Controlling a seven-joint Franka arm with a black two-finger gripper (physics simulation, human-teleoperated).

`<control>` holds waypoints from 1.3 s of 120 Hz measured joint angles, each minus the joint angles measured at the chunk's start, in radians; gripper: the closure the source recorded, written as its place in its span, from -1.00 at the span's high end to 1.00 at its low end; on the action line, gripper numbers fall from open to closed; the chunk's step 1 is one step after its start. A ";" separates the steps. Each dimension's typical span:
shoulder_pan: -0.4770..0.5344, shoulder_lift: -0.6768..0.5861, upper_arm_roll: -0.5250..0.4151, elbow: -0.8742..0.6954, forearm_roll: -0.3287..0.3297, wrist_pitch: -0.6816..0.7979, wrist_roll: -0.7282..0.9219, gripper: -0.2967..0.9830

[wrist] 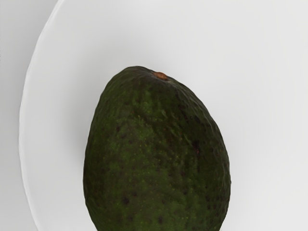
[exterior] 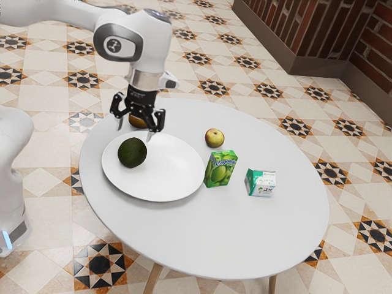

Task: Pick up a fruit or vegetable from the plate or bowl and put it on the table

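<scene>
"Why does the black two-finger gripper (exterior: 134, 131) hang above the dark green, oval avocado (exterior: 131, 152)?"

"I suppose it must go down around it. The fingers stand apart, released, and they grasp nothing."

"And the avocado, where is it?"

"It is on the round white plate (exterior: 174, 174), nearer to the rim at the exterior view's left. It lies on its side, perhaps because such a form cannot stand well. The pale round table (exterior: 263, 239) extends well beyond the plate, so to put it down there seems possible."

"How does its skin look?"

"It is bumpy, with small dark spots, and the narrower end has a little orange-brown stem scar (wrist: 160, 75)."
</scene>
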 joint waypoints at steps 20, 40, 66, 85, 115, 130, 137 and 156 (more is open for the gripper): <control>-0.044 -0.004 0.058 -0.002 0.051 -0.007 0.003 0.54; -0.067 -0.001 0.086 -0.009 0.064 -0.008 0.006 0.54; -0.069 0.007 0.091 -0.014 0.061 -0.005 0.008 0.54; -0.083 0.015 0.110 -0.017 0.062 0.004 0.009 0.53; -0.100 0.032 0.136 -0.029 0.055 0.034 0.009 0.54; -0.126 0.031 0.174 -0.043 0.054 0.056 0.010 0.53; -0.144 0.032 0.197 -0.048 0.054 0.067 0.010 0.53; -0.178 0.033 0.257 -0.054 0.059 0.088 0.010 0.53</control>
